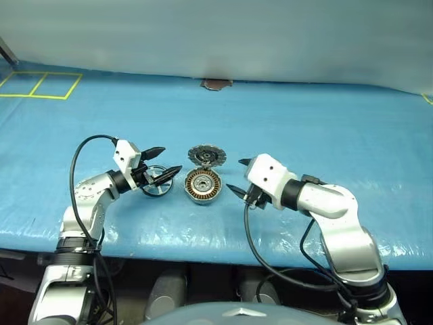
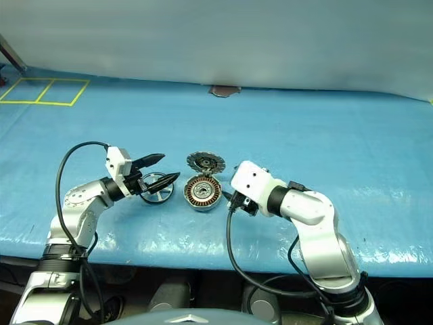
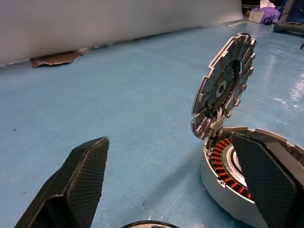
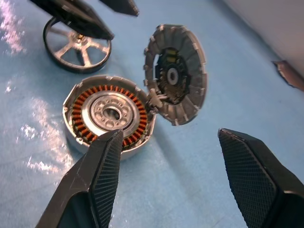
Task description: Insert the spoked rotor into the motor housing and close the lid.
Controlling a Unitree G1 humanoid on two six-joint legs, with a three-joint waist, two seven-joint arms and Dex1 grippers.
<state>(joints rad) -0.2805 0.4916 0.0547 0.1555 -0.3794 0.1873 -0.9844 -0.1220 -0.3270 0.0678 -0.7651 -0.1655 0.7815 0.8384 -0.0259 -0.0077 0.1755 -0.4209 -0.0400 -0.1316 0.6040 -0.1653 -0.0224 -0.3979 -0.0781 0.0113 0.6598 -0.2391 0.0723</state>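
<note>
The motor housing (image 1: 202, 185) sits on the blue table, its copper winding ring and silver hub exposed. Its lid (image 1: 206, 156) stands upright at the housing's far edge, ribbed face showing. The spoked rotor (image 1: 154, 187) lies flat on the table just left of the housing. My left gripper (image 1: 164, 162) hovers over the rotor, open, pointing toward the housing, with nothing between its fingers (image 3: 80, 180). My right gripper (image 1: 237, 175) is open and empty, right of the housing and above the table, facing the housing (image 4: 110, 114) and the lid (image 4: 175, 78).
Yellow tape squares (image 1: 40, 84) mark the table's far left. A brown scrap (image 1: 216, 84) lies at the back against the white wall. The table's front edge (image 1: 203, 247) runs just below both arms. Open blue surface spreads behind and to the right.
</note>
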